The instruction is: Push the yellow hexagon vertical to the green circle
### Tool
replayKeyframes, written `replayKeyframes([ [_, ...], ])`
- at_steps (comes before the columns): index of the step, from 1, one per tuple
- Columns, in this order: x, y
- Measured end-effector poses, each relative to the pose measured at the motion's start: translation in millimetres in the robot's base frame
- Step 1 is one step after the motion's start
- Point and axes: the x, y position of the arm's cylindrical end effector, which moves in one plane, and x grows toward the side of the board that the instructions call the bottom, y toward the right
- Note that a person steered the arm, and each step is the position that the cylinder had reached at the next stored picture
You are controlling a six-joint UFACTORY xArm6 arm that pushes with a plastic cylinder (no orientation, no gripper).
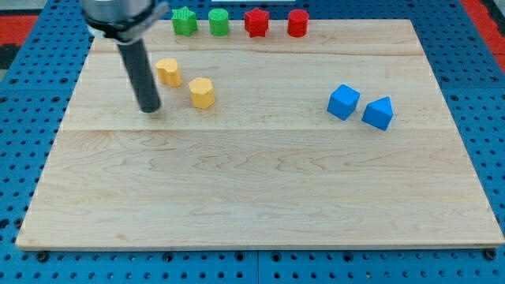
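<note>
My tip rests on the wooden board, just left of the yellow hexagon and below another yellow block. I carry no pincer, only a rod. The green circle sits at the view's top edge

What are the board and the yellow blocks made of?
The board looks like pale wood: it shows grain lines and seams between planks, with a smooth, slightly shiny finish. The yellow hexagon and the other yellow block look painted or dyed, matte and evenly coloured; wood or plastic, I cannot tell. My tip, to the view's left of them, is a dark matte rod.
</note>
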Motion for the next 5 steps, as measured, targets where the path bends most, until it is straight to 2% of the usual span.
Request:
replayKeyframes([
  [1, -26, 35],
  [2, -32, 87],
  [3, 3, 120],
  [4, -17, 120],
  [5, -30, 161],
])
